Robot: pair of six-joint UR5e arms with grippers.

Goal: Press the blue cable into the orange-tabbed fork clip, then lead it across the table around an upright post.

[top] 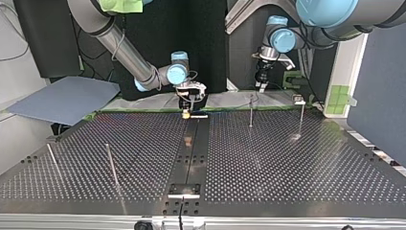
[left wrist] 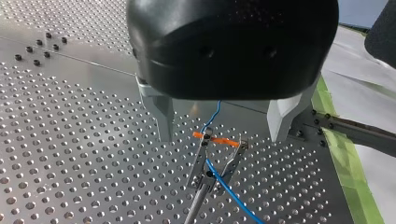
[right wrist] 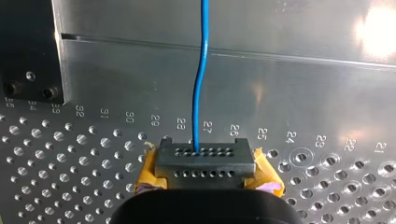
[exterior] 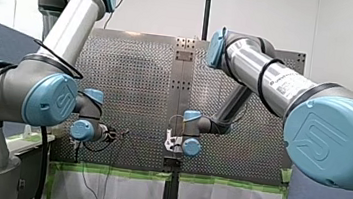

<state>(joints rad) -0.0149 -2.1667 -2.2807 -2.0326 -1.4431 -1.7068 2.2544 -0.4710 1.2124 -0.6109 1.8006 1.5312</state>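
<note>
Blue cable in the fork clip, my left gripper open over it.
My left gripper [left wrist: 222,137] has its metal fingers spread wide, touching nothing; the blue cable [left wrist: 229,189] runs up through the orange-tabbed fork clip [left wrist: 208,177] between them. My right gripper [right wrist: 205,156], yellow-padded, pinches a black block on the cable, which leads straight ahead from it.

Both arms are brushed silver tubes linked by dark grey joints with sky-blue round caps [exterior: 49,100], each stamped with a looping logo. Thin black cables [exterior: 56,58] loop around the left arm [exterior: 70,22] and the right arm [exterior: 286,87], which carries small printed lettering. Behind the left gripper's [left wrist: 222,135] pale metal jaws bulges a glossy black housing [left wrist: 233,46]. Yellow tape pads [right wrist: 148,172] line the right gripper's [right wrist: 208,170] jaws.
</note>
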